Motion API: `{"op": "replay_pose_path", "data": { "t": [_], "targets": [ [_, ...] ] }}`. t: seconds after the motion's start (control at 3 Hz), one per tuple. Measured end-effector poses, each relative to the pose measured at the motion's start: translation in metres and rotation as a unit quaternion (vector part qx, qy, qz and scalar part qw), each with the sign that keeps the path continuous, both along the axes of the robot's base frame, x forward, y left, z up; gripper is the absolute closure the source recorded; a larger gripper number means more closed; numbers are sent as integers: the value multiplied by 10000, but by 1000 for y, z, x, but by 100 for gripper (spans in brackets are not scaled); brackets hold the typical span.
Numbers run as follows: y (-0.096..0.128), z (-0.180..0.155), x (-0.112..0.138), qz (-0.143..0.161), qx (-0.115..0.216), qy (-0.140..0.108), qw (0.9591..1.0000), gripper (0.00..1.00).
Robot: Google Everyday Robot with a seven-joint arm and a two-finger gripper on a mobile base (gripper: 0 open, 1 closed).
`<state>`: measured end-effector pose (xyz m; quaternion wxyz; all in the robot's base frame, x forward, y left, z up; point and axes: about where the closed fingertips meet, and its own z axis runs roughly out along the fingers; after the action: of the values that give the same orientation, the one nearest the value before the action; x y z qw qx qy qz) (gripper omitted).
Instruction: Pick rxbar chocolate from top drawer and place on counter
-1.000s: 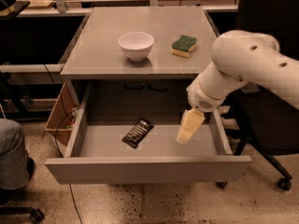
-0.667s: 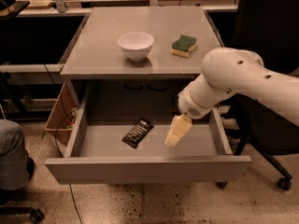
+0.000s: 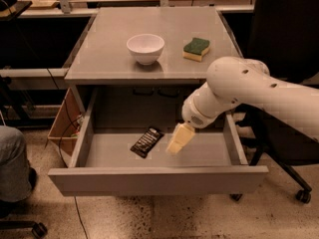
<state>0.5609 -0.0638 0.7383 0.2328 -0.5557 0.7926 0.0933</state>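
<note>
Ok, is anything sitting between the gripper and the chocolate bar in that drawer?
Nothing visible. The gripper hangs inside the open top drawer, just to the right of the rxbar chocolate, and only bare drawer floor lies between them.

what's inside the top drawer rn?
The rxbar chocolate lies flat near the middle of the top drawer floor. The end effector hangs just right of it. The arm covers the right rear corner.

gripper (image 3: 178, 139) hangs in the top drawer (image 3: 149, 179) beside the rxbar chocolate (image 3: 147, 142), lettering too small to read. the arm (image 3: 259, 91) runs off the right edge, hiding the drawer's back right corner.
</note>
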Motion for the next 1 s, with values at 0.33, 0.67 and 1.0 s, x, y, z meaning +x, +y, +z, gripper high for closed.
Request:
{"op": "replay_pose_path", "data": {
  "t": [0.33, 0.67, 1.0],
  "targets": [
    [44, -29, 28, -182, 492, 76, 9986, 0],
    [69, -48, 47, -301, 757, 118, 9966, 0],
    [91, -80, 58, -484, 935, 278, 9940, 0]
  ]
}}
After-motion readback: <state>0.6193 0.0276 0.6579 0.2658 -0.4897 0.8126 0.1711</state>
